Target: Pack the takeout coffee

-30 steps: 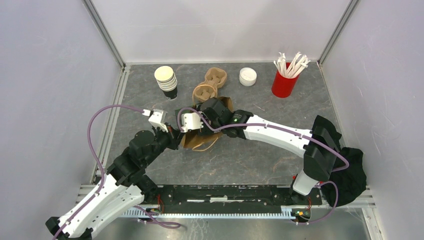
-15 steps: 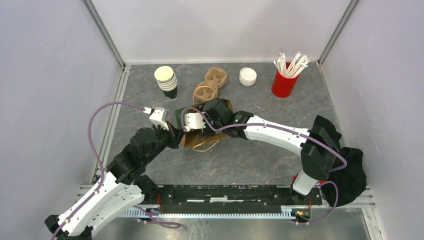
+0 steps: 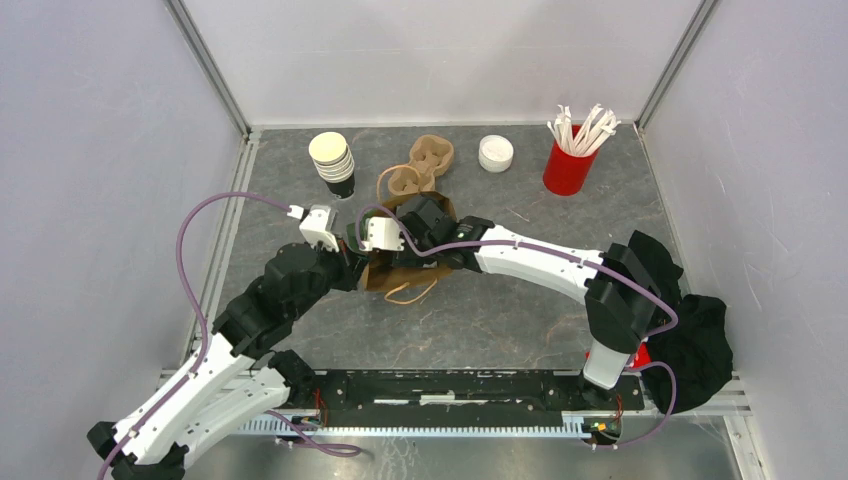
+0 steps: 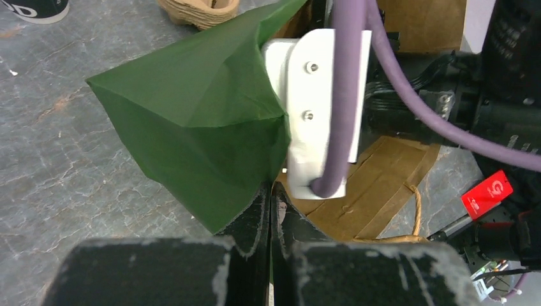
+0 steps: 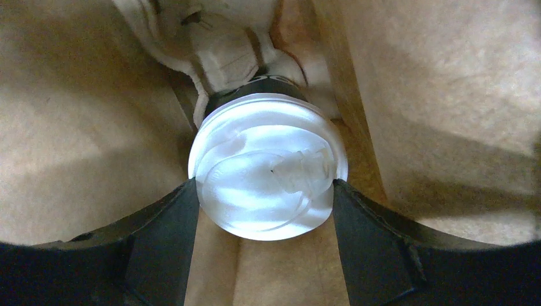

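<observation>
The takeout coffee (image 5: 268, 166), a dark cup with a white lid, sits between my right gripper's (image 5: 265, 191) fingers (image 5: 163, 236), which close on its lid inside a brown paper bag (image 5: 440, 95). In the top view the bag (image 3: 400, 277) lies in the middle of the table, and the right wrist (image 3: 425, 222) reaches into its mouth, so the cup is hidden there. My left gripper (image 4: 270, 197) is shut on the bag's green outer edge (image 4: 198, 127) and holds it up. It also shows in the top view (image 3: 350, 262).
A stack of lidless cups (image 3: 333, 163), a brown pulp cup carrier (image 3: 420, 170), a stack of white lids (image 3: 495, 153) and a red cup of straws (image 3: 570, 160) stand along the back. A black cloth (image 3: 700, 340) lies at the right edge.
Both grippers and the bag have hardly moved sideways. The right wrist has gone further into the bag's mouth. The left gripper keeps its hold on the bag's edge.
</observation>
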You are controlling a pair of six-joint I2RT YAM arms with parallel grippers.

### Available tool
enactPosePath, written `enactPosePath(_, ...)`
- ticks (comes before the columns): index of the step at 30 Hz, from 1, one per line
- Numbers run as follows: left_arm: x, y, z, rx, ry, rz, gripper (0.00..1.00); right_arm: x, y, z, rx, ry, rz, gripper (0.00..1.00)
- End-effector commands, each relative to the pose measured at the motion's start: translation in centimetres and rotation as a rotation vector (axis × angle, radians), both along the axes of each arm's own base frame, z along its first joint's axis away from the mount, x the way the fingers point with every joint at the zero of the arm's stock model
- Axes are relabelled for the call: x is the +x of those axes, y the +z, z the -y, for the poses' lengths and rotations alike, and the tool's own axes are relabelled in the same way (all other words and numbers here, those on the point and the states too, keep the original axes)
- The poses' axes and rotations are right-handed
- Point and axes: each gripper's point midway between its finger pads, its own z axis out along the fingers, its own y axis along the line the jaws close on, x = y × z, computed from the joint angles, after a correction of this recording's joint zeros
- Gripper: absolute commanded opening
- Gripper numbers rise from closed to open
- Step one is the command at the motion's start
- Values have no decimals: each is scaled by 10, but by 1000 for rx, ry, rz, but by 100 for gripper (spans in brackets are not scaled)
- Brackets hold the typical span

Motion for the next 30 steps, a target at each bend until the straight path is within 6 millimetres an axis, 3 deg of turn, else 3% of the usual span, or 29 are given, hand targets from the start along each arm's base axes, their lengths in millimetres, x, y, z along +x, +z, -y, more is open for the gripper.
enactPosePath(1, 0, 22, 4, -28, 19, -60, 2, 3, -9, 5, -7, -123, -64, 51)
enactPosePath(4, 0, 29, 8, -24, 19, -101, 2, -3, -1, 7, 14, -161, -70, 51)
enactPosePath(10, -4, 53, 15, -69, 13, -149, 2, -35, 2, 12, -6, -221, -130, 52)
enactPosePath(23, -15, 78, 37, -224, 60, -395, 2, -112, 1, 66, -77, -355, -354, 53)
enactPosePath(26, -16, 87, 43, -276, 78, -444, 2, -125, -5, 71, -88, -359, -412, 54)
enactPosePath(30, -14, 86, 39, -302, 145, -486, 2, -129, -28, 76, -122, -362, -426, 54)
